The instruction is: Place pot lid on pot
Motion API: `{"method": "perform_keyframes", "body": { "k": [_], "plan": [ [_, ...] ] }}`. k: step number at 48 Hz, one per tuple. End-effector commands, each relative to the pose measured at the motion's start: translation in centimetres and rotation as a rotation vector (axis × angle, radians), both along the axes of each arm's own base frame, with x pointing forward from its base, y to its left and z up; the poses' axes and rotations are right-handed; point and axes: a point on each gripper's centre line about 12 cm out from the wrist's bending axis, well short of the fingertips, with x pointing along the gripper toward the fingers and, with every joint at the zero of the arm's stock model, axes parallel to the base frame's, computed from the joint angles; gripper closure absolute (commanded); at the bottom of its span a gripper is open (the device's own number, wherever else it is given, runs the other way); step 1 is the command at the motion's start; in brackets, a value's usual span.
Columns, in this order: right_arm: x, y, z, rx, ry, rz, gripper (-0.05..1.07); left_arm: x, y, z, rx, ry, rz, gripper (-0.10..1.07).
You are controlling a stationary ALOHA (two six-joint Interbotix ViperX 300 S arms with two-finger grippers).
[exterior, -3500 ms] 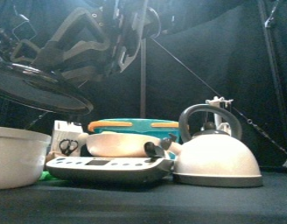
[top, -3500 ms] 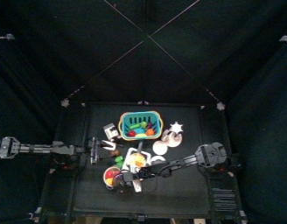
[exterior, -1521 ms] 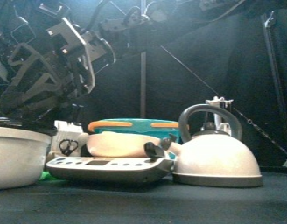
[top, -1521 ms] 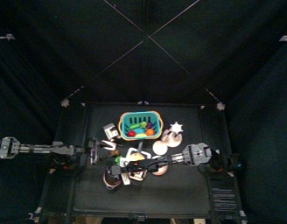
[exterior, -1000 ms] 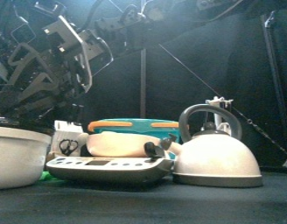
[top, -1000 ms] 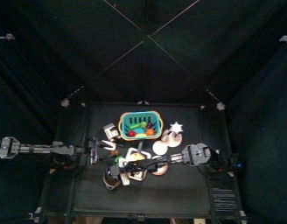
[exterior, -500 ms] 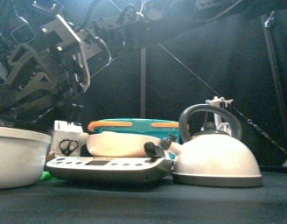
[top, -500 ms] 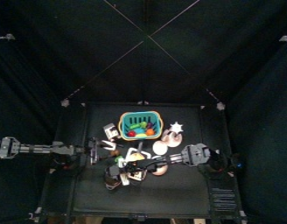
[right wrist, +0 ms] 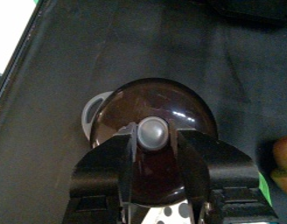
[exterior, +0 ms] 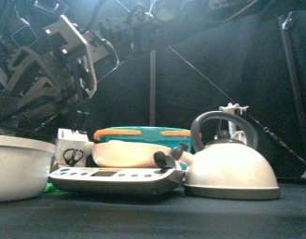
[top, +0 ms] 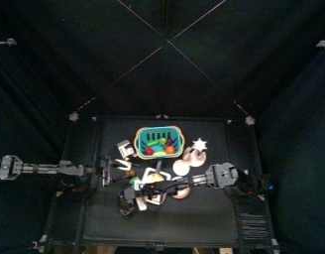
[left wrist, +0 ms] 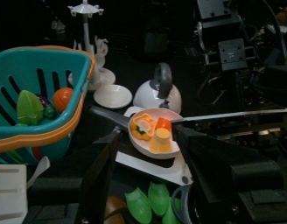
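Black curtains close in a small black table (top: 112,220), crowded near its middle with kitchen toys. Taking the teal basket (top: 160,141) as the landmark, the pot (exterior: 19,166) stands well in front of it, toward the side the left arm comes from; in the front view it shows as a pale, rounded bowl at the frame's edge. The right gripper (right wrist: 152,164) has reached across the table to this spot. Its two jaws stand on either side of the grey knob of the pot lid (right wrist: 150,138), a dark glass dome, and close against the knob, so the lid is gripped. From the right wrist the lid lies directly over the pot, whose pale rim peeks out at one side; whether lid and pot touch cannot be told. The left gripper (top: 112,171) hangs still above the table beside the basket, and its own jaws are wide open and empty. A white kettle (exterior: 228,161) sits in front of the basket on the other side, near a frying pan (left wrist: 153,129) holding toy food.
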Motion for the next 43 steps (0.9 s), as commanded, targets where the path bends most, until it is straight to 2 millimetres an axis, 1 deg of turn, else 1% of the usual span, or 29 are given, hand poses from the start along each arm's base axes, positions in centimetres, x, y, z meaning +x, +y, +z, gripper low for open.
{"method": "perform_keyframes", "body": {
  "k": [1, 8, 11, 15, 33, 37, 43],
  "plan": [
    [0.5, 0.0, 2.7, 0.006, -0.061, -0.002, 0.29, 0.2, 0.1, 0.5, 0.000, -0.015, 0.002, 0.08],
    [0.6, 0.0, 2.8, 0.005, -0.064, 0.000, 0.15, 0.2, 0.1, 0.5, 0.002, -0.015, 0.001, 0.08],
    [0.7, 0.1, 3.1, 0.004, -0.072, 0.001, 0.11, 0.2, 0.1, 0.5, 0.002, -0.017, 0.001, 0.08],
    [0.7, 0.1, 3.3, 0.002, -0.077, 0.002, 0.08, 0.2, 0.1, 0.5, 0.000, -0.017, 0.001, 0.08],
    [0.6, 0.6, 4.0, -0.067, -0.099, 0.040, 0.08, 0.2, 0.1, 0.5, 0.002, -0.015, 0.001, 0.08],
    [0.4, 0.6, 4.5, -0.065, -0.107, 0.039, 0.08, 0.2, 0.1, 0.5, 0.002, -0.015, 0.001, 0.08],
    [-0.4, 0.5, 5.5, -0.054, -0.116, 0.032, 0.08, 0.2, 0.0, 0.3, 0.002, -0.011, 0.001, 0.08]
  ]
}}
